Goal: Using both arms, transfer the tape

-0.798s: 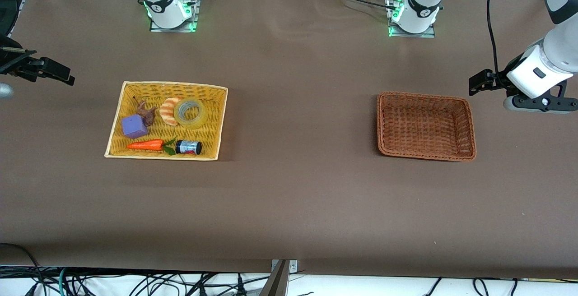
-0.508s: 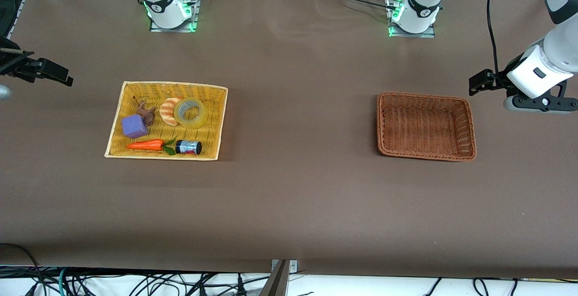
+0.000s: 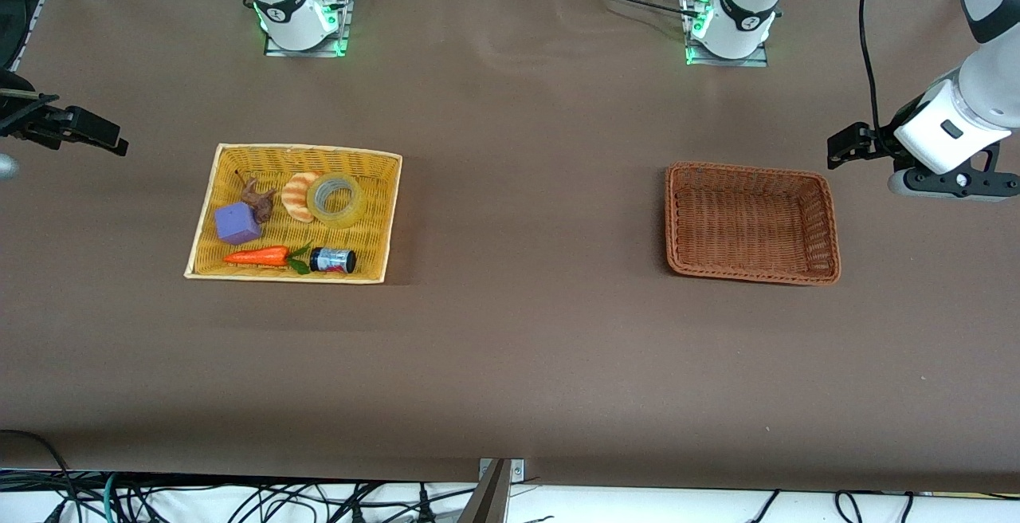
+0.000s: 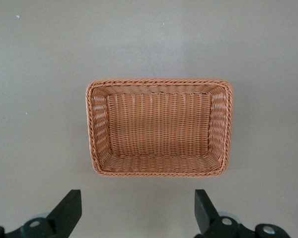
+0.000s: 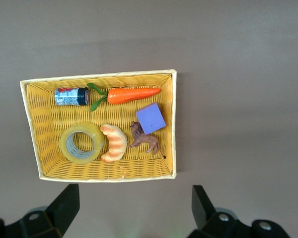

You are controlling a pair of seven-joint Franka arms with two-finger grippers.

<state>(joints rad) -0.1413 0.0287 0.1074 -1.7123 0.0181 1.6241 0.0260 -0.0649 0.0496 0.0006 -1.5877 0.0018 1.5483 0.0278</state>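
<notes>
The tape [image 3: 337,199], a translucent yellowish ring with a grey core, lies flat in the yellow wicker tray [image 3: 307,150], touching a striped croissant toy [image 3: 297,197]. It also shows in the right wrist view [image 5: 82,144]. My right gripper [image 3: 100,135] is open and empty, up over bare table beside the tray toward the right arm's end; its own view shows it [image 5: 133,203] clear of the tray. My left gripper [image 3: 846,147] is open and empty over bare table beside the empty brown basket [image 3: 749,170], which also shows in the left wrist view [image 4: 159,82].
The tray also holds a purple cube [image 3: 237,223], a carrot toy [image 3: 256,256], a small can [image 3: 332,260] and a brown animal figure [image 3: 257,198]. Bare brown table lies between tray and basket.
My right gripper has drifted slightly toward the right arm's end of the table. The left arm and all objects have not moved.
</notes>
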